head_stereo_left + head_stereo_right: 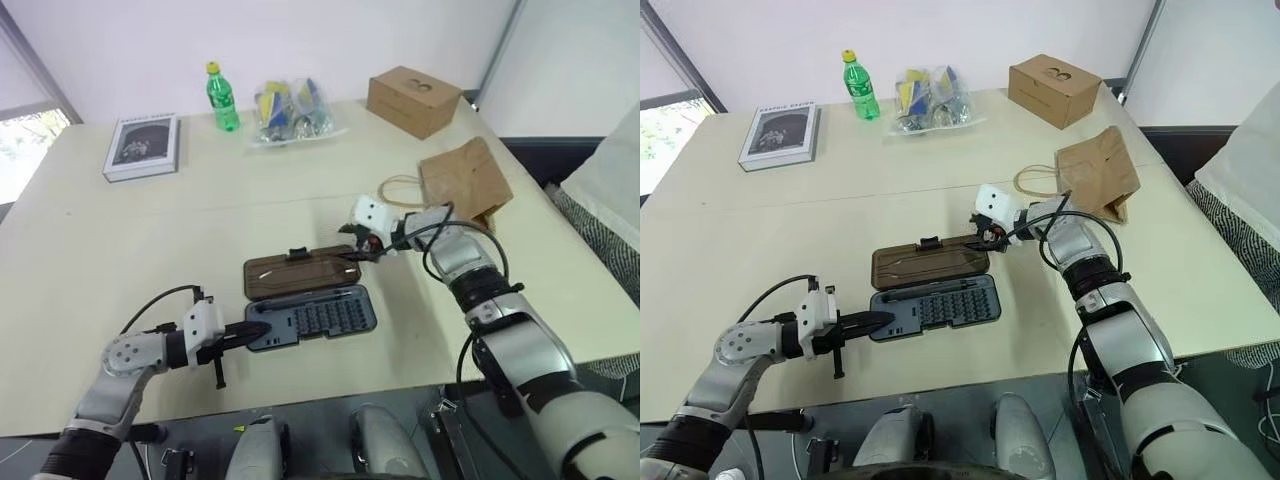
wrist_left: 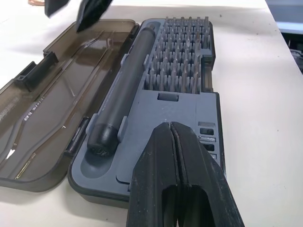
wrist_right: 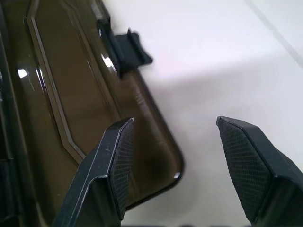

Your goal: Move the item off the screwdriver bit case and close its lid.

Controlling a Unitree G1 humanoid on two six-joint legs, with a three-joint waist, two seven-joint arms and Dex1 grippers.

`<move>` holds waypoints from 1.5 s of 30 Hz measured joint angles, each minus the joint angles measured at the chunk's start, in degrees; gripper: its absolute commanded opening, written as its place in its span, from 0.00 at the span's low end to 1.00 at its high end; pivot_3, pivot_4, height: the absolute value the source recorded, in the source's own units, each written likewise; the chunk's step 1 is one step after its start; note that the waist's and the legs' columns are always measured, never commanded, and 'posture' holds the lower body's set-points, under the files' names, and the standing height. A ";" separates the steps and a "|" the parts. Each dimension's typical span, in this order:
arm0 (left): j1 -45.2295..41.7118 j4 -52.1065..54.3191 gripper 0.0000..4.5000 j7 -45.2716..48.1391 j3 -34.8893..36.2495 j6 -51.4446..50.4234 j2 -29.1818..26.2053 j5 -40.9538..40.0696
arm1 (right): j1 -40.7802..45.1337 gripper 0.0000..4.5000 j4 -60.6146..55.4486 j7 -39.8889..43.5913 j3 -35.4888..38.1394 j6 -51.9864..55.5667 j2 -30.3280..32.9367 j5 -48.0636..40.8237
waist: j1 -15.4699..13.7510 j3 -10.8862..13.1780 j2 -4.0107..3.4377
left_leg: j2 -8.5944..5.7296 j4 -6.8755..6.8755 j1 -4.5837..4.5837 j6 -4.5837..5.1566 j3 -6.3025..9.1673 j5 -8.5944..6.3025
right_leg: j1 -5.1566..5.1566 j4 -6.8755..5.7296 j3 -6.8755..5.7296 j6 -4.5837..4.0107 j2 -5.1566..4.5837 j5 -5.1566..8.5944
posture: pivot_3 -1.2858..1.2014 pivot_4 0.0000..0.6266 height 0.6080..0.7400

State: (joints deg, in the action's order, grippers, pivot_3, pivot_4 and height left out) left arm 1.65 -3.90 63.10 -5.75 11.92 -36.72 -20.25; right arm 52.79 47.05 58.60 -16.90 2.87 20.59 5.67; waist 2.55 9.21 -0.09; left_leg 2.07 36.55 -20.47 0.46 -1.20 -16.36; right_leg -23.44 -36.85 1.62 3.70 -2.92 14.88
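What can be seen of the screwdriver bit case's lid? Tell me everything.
The lid is a translucent smoky brown plastic panel with raised ridges inside and a small black latch tab on its far edge. It lies fully open and flat on the table, hinged along its near edge to the blue-grey tray. The right end effector, open, straddles its corner, one finger over the lid, the other over the table; contact cannot be told. The paper bag lies apart.

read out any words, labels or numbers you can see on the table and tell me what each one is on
Nothing can be read with certainty.
Grey-covered book: a line of print along its top edge, too small to read.
Cardboard box: a dark printed mark on top, not readable.
Green bottle: label blurred.
Screwdriver bit case: no readable marking.
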 measured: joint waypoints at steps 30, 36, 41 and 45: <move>-0.98 -1.10 0.00 -0.55 -0.13 -0.16 0.01 0.01 | -3.56 0.01 -7.12 -0.70 -1.09 -12.88 2.91 6.62 | -0.04 -0.30 -0.07 | 0.13 -0.62 0.03 -0.02 -0.03 0.00 | 0.02 0.45 -0.18 -0.17 -0.23 0.07 | 0.52 0.24 1.00; -1.23 -1.11 0.00 -0.71 -0.27 -0.16 0.15 0.02 | -9.05 0.01 -16.97 -8.22 -2.15 -20.68 6.85 11.37 | -0.11 -0.29 -0.07 | 0.13 -0.65 -0.04 -0.03 -0.09 -0.01 | 0.01 0.50 -0.26 -0.17 -0.34 0.07 | 0.52 0.24 1.00; -1.43 -1.08 0.00 -0.73 -0.27 -0.16 0.23 0.03 | -15.82 0.01 -27.94 -14.24 -0.58 -21.88 9.34 13.17 | -0.29 -0.28 -0.06 | 0.14 -0.65 -0.11 -0.03 -0.10 -0.01 | 0.01 0.58 -0.30 -0.17 -0.34 0.07 | 0.52 0.24 1.00; -1.75 -1.49 0.00 -0.71 -0.25 -0.16 0.20 0.04 | -20.32 0.01 -36.81 -17.01 0.43 -21.05 11.09 14.34 | -0.30 -0.26 -0.04 | 0.13 -0.63 -0.11 -0.03 -0.14 -0.01 | 0.01 0.60 -0.31 -0.16 -0.34 0.07 | 0.52 0.24 1.00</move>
State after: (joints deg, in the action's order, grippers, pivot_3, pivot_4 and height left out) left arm -0.10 -5.40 62.39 -6.00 11.76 -36.51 -20.21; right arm 32.46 10.24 41.60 -16.47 -18.18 31.68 20.01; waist 2.25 8.95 -0.13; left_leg 2.21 35.92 -20.58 0.43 -1.34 -16.37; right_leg -23.44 -36.25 1.31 3.54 -3.27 14.95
